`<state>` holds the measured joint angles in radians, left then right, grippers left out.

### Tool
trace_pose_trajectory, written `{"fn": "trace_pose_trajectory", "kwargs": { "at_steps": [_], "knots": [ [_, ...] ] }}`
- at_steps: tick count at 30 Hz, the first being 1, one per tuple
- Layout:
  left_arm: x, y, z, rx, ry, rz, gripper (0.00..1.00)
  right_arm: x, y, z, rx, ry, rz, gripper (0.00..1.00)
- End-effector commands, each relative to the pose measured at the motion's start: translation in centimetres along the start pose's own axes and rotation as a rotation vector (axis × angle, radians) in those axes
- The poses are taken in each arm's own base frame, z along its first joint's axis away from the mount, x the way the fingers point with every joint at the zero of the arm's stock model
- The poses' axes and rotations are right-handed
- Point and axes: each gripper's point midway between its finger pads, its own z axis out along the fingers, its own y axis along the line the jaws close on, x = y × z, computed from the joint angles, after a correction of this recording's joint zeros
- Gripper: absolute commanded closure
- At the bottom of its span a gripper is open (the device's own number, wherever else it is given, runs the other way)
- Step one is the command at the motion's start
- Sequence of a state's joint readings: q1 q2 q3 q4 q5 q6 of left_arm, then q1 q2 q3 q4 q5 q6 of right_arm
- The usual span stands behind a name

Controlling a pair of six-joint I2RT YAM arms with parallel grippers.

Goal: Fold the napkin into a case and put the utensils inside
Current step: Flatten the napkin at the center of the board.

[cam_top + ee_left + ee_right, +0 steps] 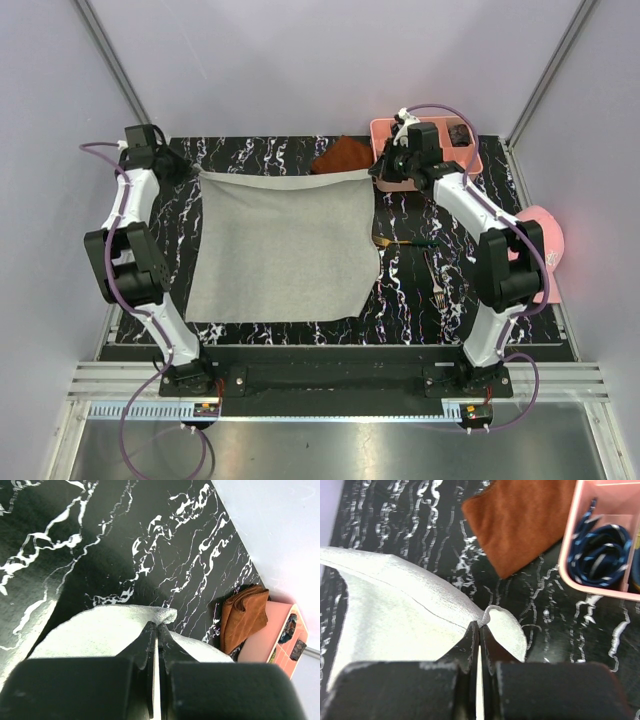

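The light grey napkin point(280, 245) lies spread on the black marble table, its far edge lifted between my two grippers. My left gripper point(196, 172) is shut on the far left corner, seen pinched in the left wrist view point(156, 625). My right gripper point(376, 174) is shut on the far right corner, seen pinched in the right wrist view point(479, 624). The napkin shows in both wrist views point(100, 630) point(395, 610). The silver fork point(436, 278) and the dark piece with a gold end point(405, 242) lie on the table right of the napkin.
A rust-brown cloth point(343, 156) lies just beyond the napkin's far edge, also in the wrist views point(245, 615) point(520, 520). A pink compartment tray point(470, 160) stands at the back right point(570, 555). A pink cap point(545, 235) sits at the right edge.
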<state>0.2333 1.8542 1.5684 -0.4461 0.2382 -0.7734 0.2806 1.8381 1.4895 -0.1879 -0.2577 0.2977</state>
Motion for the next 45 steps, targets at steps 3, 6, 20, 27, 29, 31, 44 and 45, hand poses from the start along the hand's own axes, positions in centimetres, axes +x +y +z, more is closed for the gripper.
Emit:
{"fn": "trace_pose_trajectory", "kwargs": {
  "at_steps": [3, 6, 20, 27, 29, 31, 44, 45],
  "knots": [
    [-6.1, -4.7, -9.0, 0.137, -0.216, 0.055, 1.0, -4.8, 4.3, -2.7, -0.138, -0.108, -0.028, 1.0],
    [-6.7, -7.5, -14.5, 0.209, -0.283, 0.077, 1.0, -7.2, 6.8, -6.9, -0.186, -0.173, -0.056, 1.0],
    [-4.1, -14.1, -46.0, 0.53, -0.822, 0.185, 1.0, -10.7, 19.7, -32.3, -0.557, -0.504, -0.257, 1.0],
    [-1.2, -11.9, -56.7, 0.502, -1.039, 0.173, 1.0, -8.3, 23.0, -41.5, -0.729, -0.595, -0.327, 1.0],
    [-0.7, -11.6, -58.5, 0.505, -1.079, 0.178, 1.0, -7.8, 23.3, -42.6, -0.753, -0.605, -0.326, 1.0],
    [-0.8, -10.9, -58.8, 0.482, -1.098, 0.175, 1.0, -7.6, 23.3, -43.5, -0.748, -0.629, -0.322, 1.0],
    [-6.3, -10.4, -36.9, 0.3, -0.755, 0.157, 1.0, -9.7, 13.7, -25.9, -0.306, -0.478, -0.068, 1.0],
    [-6.5, -10.2, -34.7, 0.288, -0.72, 0.154, 1.0, -9.4, 12.6, -23.4, -0.273, -0.451, -0.051, 1.0]
  ]
}}
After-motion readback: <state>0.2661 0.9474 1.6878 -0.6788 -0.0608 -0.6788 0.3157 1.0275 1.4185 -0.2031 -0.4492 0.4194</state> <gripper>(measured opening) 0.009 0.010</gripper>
